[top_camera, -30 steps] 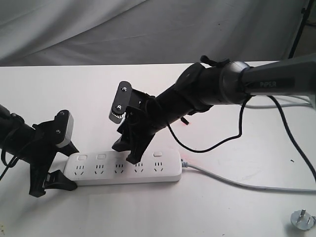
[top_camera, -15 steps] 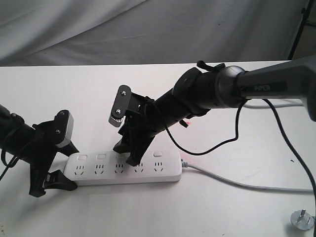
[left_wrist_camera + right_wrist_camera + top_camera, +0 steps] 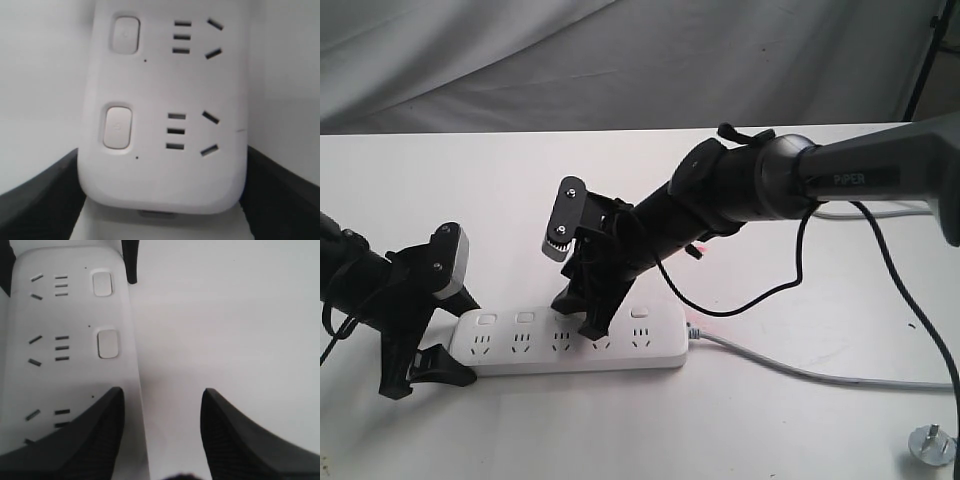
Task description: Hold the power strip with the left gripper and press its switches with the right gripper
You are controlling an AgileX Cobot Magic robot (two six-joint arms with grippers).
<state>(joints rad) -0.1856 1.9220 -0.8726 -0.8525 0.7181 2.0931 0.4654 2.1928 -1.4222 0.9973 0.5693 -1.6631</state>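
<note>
With the strip (image 3: 535, 358) flat on the table (image 3: 720, 430), its left end clamped by the left gripper (image 3: 460, 335), the right gripper (image 3: 576, 312), partly open and empty, should bear one fingertip straight down on the covered fourth of the switches (image 3: 525, 317), never sideways.

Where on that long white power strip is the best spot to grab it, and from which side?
The rounded end opposite the cord, approached end-on, pinching across its narrow width. The power strip lies flat and long, so its straight parallel edges suit a two-finger pinch, leaving the switches uncovered. The left gripper grips it just so.
</note>
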